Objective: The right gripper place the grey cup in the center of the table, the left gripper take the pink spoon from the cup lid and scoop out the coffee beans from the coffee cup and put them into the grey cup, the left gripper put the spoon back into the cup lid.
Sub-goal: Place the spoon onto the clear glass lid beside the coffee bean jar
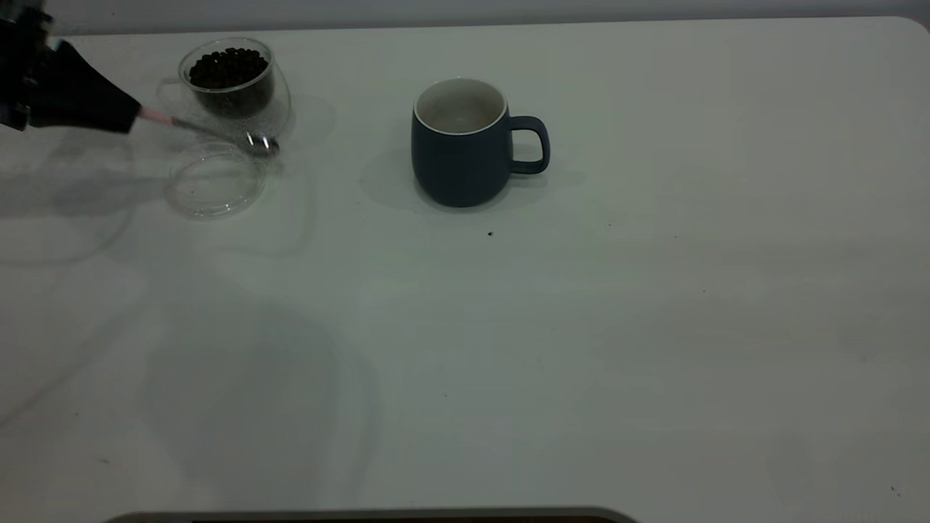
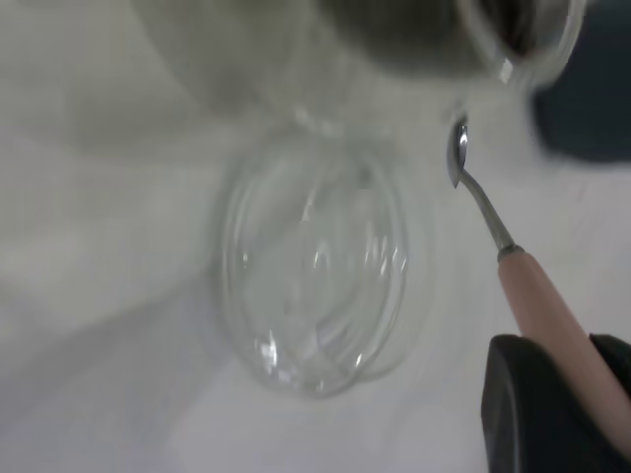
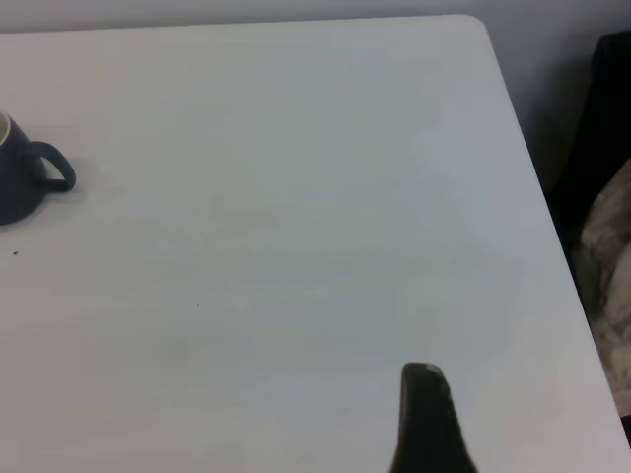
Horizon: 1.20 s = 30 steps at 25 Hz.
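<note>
Table (image 1: 654, 327): white, mostly bare in front.
Cup lid (image 1: 215, 180): flat at left, spoon's bowl above its far edge.
Left gripper (image 1: 109, 109): clamped on pink spoon (image 1: 211, 131) by the handle.
Grey cup (image 1: 461, 142): upright mid-table, handle right.
Coffee cup (image 1: 231, 83): behind lid, holding coffee beans (image 1: 227, 67).
Right gripper (image 3: 426, 419): one finger shows; grip unclear.

The lid (image 2: 315, 271) lies flat on the white table (image 2: 89, 246); the spoon (image 2: 513, 266) is just beside the lid, its pink handle held tight in the black left gripper (image 2: 552, 409); the shiny bowl points at the glass cup (image 2: 434, 34) past the lid.
</note>
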### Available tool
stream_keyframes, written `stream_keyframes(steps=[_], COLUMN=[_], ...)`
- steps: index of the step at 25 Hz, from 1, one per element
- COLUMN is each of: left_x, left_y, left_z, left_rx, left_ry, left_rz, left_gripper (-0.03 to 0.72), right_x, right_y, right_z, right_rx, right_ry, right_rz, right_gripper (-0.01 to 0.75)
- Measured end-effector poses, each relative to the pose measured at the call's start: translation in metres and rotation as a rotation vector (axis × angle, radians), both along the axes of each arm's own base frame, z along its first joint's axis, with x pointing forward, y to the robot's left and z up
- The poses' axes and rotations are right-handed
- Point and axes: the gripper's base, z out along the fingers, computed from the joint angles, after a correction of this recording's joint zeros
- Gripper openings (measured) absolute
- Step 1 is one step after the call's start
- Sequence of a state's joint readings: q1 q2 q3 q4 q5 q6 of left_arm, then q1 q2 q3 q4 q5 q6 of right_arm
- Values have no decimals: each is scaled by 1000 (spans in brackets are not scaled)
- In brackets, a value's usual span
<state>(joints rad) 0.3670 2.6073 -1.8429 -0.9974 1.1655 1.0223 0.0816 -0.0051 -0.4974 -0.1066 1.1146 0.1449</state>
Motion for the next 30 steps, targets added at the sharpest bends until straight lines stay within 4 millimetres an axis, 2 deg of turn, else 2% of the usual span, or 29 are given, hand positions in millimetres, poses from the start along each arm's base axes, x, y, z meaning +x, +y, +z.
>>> stream_keyframes(steps=[5, 13, 17, 30], left_x=[0, -7, -9, -15], left_y=[11, 26, 28, 21], left_z=[3, 10, 8, -31], left_rx=[-28, 48, 69, 22], left_ry=[16, 34, 43, 144], left_rz=[63, 45, 28, 46], left_gripper=[136, 135, 135, 135], right_x=[0, 0, 0, 0], right_y=[0, 0, 0, 0], right_z=[0, 0, 0, 0], right_rx=[0, 0, 0, 0], right_ry=[0, 0, 0, 0], right_rz=[0, 0, 0, 0], right_gripper=[534, 534, 534, 534])
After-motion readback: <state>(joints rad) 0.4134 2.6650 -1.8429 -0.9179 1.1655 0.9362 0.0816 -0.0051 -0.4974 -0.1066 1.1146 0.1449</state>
